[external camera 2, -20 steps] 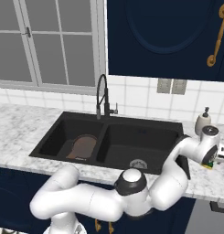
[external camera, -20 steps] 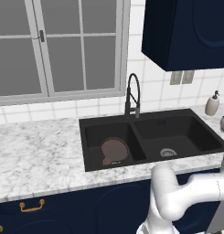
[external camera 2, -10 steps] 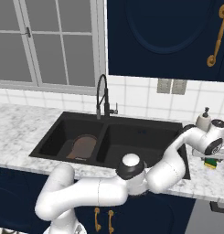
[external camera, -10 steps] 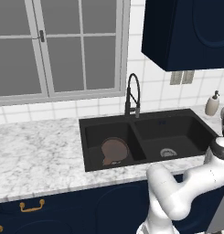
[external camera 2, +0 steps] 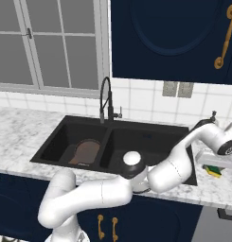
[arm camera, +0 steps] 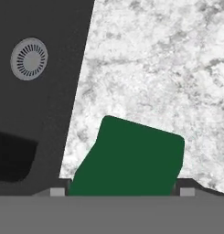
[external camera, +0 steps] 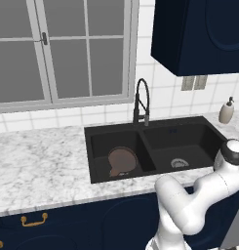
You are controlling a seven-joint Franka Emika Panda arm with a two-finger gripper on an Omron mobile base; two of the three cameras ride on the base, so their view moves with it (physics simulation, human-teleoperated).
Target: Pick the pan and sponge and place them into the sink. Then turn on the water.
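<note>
Marble counter (arm camera: 168, 68), right of the sink (external camera 2: 150, 144): gripper (arm camera: 122, 192) low over the sponge (arm camera: 131, 157), a finger tip at each side, looks clamped on it, sponge lying on the stone. Farther left, the pan (external camera: 122, 160) sits in the left basin. Black tap (external camera: 141, 100) behind the divider; soap bottle (external camera: 227, 110) at far right.
</note>
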